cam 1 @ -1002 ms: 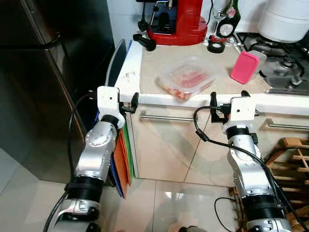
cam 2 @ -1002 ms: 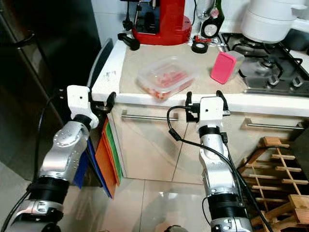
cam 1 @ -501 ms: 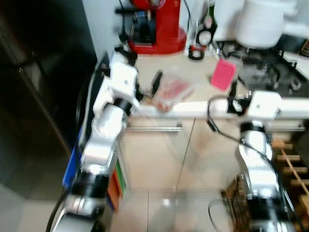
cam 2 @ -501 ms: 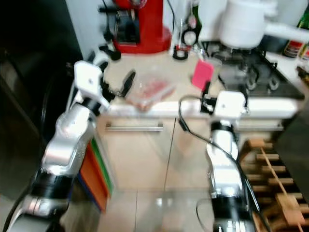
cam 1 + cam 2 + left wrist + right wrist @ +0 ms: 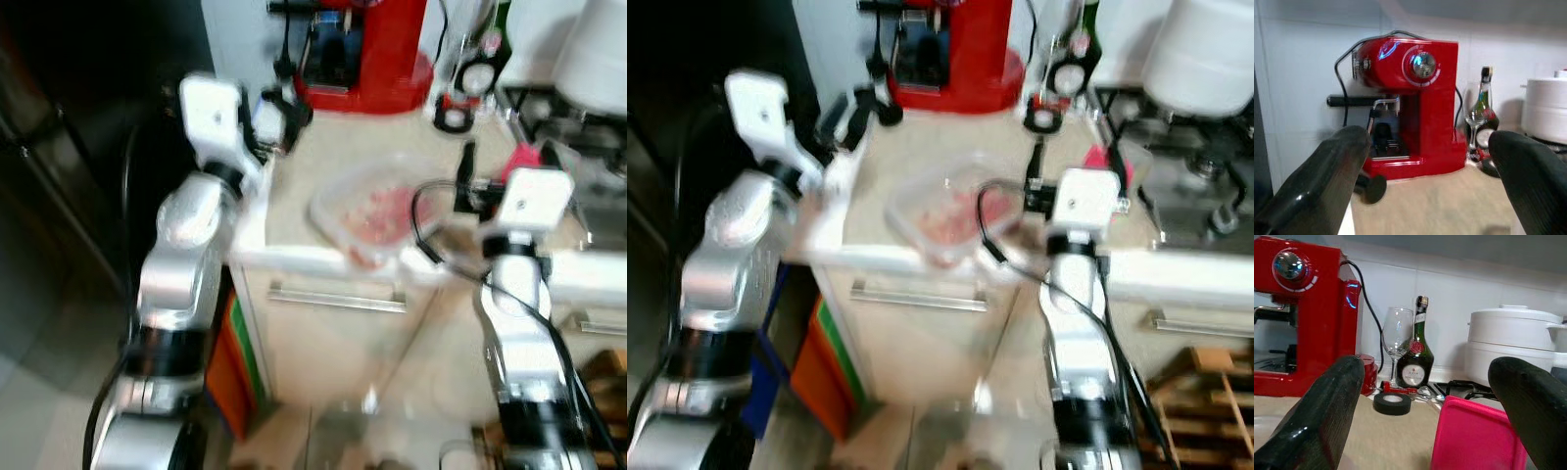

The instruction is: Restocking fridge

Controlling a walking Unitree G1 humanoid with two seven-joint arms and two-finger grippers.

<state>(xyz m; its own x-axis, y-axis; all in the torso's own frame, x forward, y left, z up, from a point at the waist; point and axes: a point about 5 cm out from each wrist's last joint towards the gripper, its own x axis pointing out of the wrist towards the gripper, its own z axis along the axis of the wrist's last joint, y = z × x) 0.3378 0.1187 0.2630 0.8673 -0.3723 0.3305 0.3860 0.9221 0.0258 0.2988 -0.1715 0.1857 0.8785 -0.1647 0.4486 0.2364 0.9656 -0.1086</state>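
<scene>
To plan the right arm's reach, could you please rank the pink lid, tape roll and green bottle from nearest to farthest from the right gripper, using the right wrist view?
1. Pink lid, just ahead, between the fingers.
2. Tape roll, mid-counter.
3. Green bottle, by the wall.

Your view takes in a beige bench [image 5: 323, 176] with a bright red coffee machine [image 5: 1415, 98] against a white wall. A clear plastic container [image 5: 367, 211] shows pinkish-red contents. Beside it lies a hot-pink lid [image 5: 1476, 435]. A dark green bottle [image 5: 1414, 350] carries a red seal and pale label, next to a clear wine glass [image 5: 1397, 333]. A black tape roll [image 5: 1392, 403] sits in front. The pot [image 5: 1511, 342] is white. Your arms are silver with white wrist blocks; both pincers, left pincer [image 5: 1430, 186] and right pincer [image 5: 1427, 426], have glossy black fingers. The fridge [image 5: 59, 147] is black. Orange, green and blue boards [image 5: 240, 372] lean below.
</scene>
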